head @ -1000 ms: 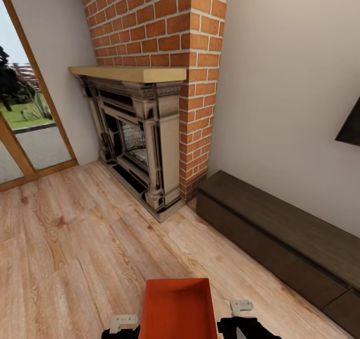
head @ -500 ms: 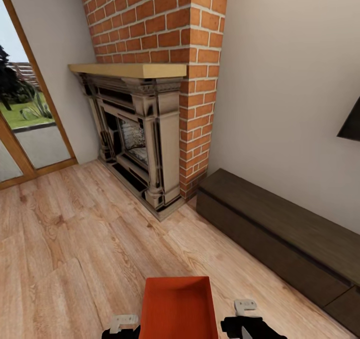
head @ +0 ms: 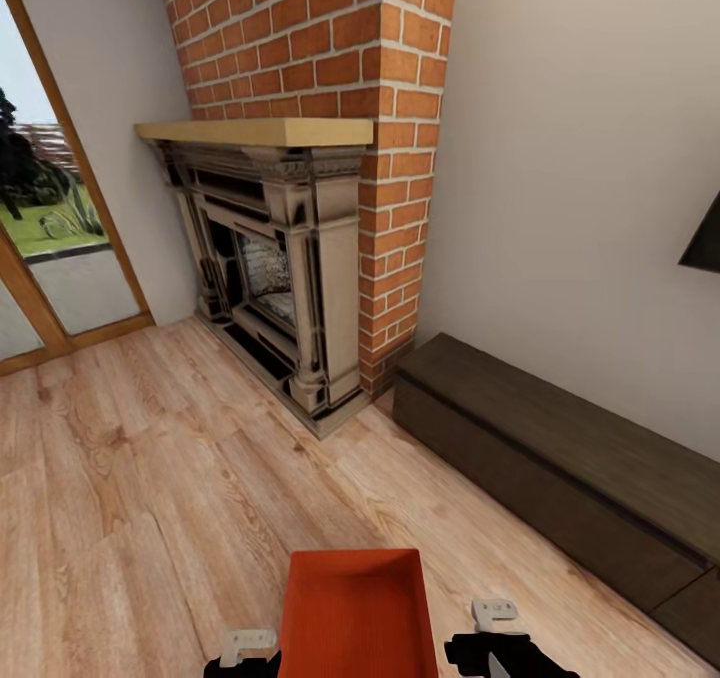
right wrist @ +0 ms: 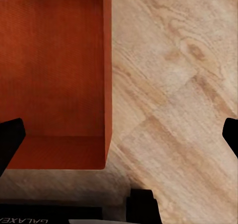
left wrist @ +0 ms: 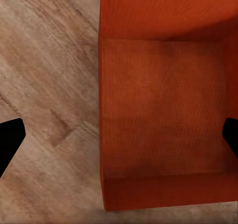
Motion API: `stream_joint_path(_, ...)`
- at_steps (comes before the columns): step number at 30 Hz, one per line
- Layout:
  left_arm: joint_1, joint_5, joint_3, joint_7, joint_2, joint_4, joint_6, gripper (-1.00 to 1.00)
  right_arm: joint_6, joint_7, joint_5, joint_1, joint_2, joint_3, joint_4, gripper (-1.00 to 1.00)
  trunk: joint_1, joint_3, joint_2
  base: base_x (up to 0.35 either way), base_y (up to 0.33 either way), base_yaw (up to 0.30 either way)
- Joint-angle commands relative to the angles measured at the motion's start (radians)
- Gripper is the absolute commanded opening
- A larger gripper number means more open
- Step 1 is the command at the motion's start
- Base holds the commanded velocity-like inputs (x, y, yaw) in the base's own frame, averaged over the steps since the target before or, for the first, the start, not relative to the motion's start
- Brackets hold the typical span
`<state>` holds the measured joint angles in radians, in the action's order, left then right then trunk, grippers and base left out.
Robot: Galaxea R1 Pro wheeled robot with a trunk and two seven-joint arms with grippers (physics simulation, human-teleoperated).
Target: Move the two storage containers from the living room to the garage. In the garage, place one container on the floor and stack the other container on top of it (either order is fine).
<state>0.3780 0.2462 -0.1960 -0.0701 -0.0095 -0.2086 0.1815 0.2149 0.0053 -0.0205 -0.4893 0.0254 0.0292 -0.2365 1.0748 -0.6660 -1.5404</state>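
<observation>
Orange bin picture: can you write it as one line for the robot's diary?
place: living room, wood floor | orange bin on floor between arms | left gripper open, straddling bin wall | right gripper open | fireplace ahead

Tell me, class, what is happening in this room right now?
A two-armed robot is in a living room with a brick fireplace and a long dark cabinet. One orange-red storage container sits low in front of it over the wood plank floor, between its arms. The left gripper straddles one container wall and the right gripper the opposite one; both are wide open, so nothing is clamped yet.
</observation>
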Motion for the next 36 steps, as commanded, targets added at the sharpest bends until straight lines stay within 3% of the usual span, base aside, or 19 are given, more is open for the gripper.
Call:
stream_joint_path(1,0.001,0.011,-0.007,-0.002,0.0,0.001,0.004,1.0,0.006,0.001,-0.002,0.0,0.0,0.003,-0.003,1.0,0.004,-0.004,-0.008,0.0,0.0,0.0)
stream_joint_path(25,0.001,0.011,-0.008,-0.002,0.0,0.002,0.005,1.0,0.008,0.001,0.001,0.0,-0.001,0.004,-0.003,1.0,0.096,-0.079,-0.176,0.0,0.0,0.0)
stream_joint_path(36,0.001,0.011,-0.008,-0.002,0.0,0.003,0.005,1.0,0.013,0.001,0.002,0.0,0.012,0.006,-0.008,1.0,0.138,-0.114,-0.253,0.0,0.0,0.0)
